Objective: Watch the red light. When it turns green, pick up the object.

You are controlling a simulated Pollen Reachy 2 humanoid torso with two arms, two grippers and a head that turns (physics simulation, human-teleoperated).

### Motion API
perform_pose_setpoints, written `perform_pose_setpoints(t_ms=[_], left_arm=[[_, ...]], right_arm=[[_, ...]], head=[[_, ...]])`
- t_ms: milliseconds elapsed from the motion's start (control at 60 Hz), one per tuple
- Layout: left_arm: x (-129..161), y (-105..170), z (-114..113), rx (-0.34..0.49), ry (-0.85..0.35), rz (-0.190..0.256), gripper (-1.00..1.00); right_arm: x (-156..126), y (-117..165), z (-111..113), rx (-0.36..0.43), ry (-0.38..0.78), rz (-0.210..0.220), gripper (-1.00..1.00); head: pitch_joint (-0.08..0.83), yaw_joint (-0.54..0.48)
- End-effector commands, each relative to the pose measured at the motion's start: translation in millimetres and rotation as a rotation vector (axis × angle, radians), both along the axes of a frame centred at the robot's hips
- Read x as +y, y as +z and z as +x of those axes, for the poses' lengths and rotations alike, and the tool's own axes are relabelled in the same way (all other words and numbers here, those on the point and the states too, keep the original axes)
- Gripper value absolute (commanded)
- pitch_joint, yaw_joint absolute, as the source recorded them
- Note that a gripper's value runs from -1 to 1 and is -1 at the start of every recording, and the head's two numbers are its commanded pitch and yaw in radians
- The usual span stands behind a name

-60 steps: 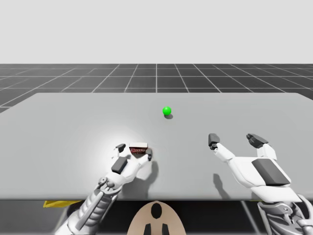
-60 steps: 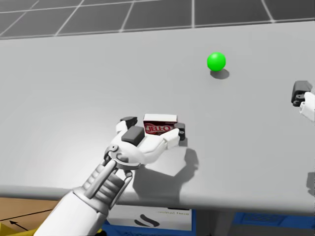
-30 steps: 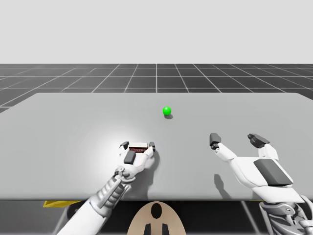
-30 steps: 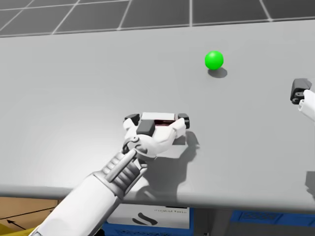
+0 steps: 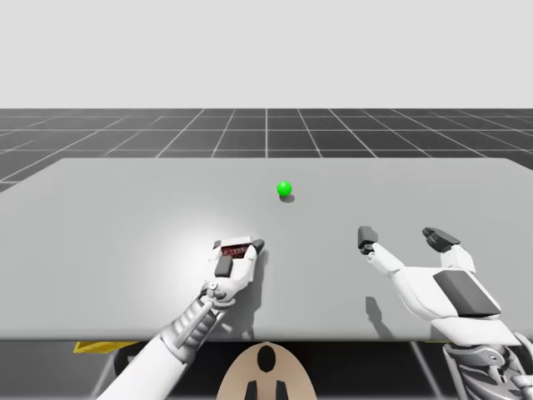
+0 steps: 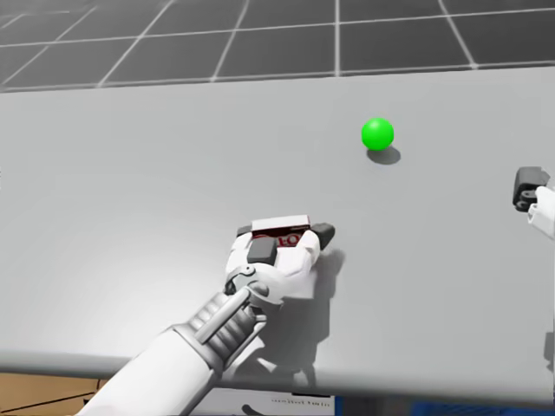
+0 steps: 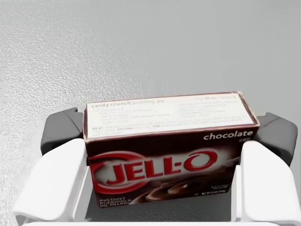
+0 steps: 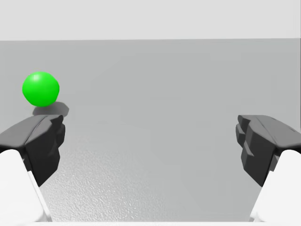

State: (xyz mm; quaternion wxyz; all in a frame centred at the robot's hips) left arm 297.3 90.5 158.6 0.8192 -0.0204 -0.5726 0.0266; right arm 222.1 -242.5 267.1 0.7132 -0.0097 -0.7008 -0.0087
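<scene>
Left tool (image 7: 168,133) has closed onto the brown box (image 7: 169,160), wrist view showing contact; right tool (image 8: 150,141) gapes.

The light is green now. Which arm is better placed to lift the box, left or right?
Left. The left tool is shut on the dark red box, a finger at each end. The right tool stands open over the table, apart from the box.
</scene>
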Motion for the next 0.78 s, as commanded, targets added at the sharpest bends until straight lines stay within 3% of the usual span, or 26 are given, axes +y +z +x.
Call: perform_pose_setpoints(t_ms=[17, 183, 283, 367, 417, 600, 633, 783], left_arm=[[-53, -1, -18, 0.107, -0.037, -0.160, 0.93], [-54, -1, -19, 0.104, -0.048, -0.160, 0.94], [-54, 2, -20, 0.104, -0.057, -0.163, 0.95], [-50, 17, -20, 0.086, -0.076, -0.175, 0.99], [-46, 34, -20, 0.054, -0.092, -0.178, 0.99], [-34, 111, -26, -0.128, -0.166, -0.119, 0.89], [-31, 133, -29, -0.190, -0.168, -0.104, 0.90], [-19, 208, -42, -0.395, -0.163, -0.066, 0.97]], right_arm=[[1, -1, 0, 0.003, -0.003, 0.015, -1.00], [0, -1, 0, 0.005, -0.002, 0.028, -1.00], [0, -1, 0, 0.008, -0.001, 0.048, -1.00], [-1, -1, 1, 0.009, 0.000, 0.092, -1.00], [-1, -1, 3, -0.003, -0.004, 0.100, -1.00], [-1, -2, 3, 0.045, 0.021, 0.130, -1.00], [-2, -2, 2, 0.054, 0.016, 0.107, -1.00], [-3, -2, 1, 0.074, 0.014, 0.091, -1.00]], head=[[0.536, 0.15], [0.324, 0.15], [0.274, 0.15], [0.267, 0.15], [0.264, 0.15], [0.267, 0.14], [0.270, 0.13], [0.291, 0.13]])
